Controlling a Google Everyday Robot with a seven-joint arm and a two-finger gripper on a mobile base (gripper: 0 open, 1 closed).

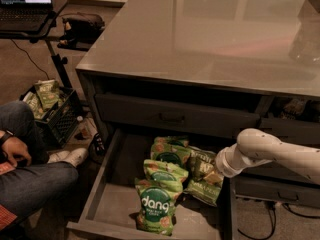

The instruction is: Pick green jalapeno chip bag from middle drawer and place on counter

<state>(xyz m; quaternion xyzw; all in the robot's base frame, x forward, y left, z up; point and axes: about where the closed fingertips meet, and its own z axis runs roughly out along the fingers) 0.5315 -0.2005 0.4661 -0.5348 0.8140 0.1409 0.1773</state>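
The green jalapeno chip bag (204, 188) lies dark olive and crinkly at the right side of the open middle drawer (102, 181), leaning on the brighter bags. My gripper (214, 168) reaches in from the right at the end of the white arm (260, 146). It sits at the right side of the jalapeno bag, mostly hidden behind the wrist. The glossy grey counter (200, 34) spans the cabinet top above.
Several brighter green "dang" bags (156, 209) fill the drawer's middle. A closed drawer front with a metal pull (172, 117) overhangs the drawer. A seated person's leg (30, 179), a crate of bags (50, 106) and a laptop stand (25, 6) are at left.
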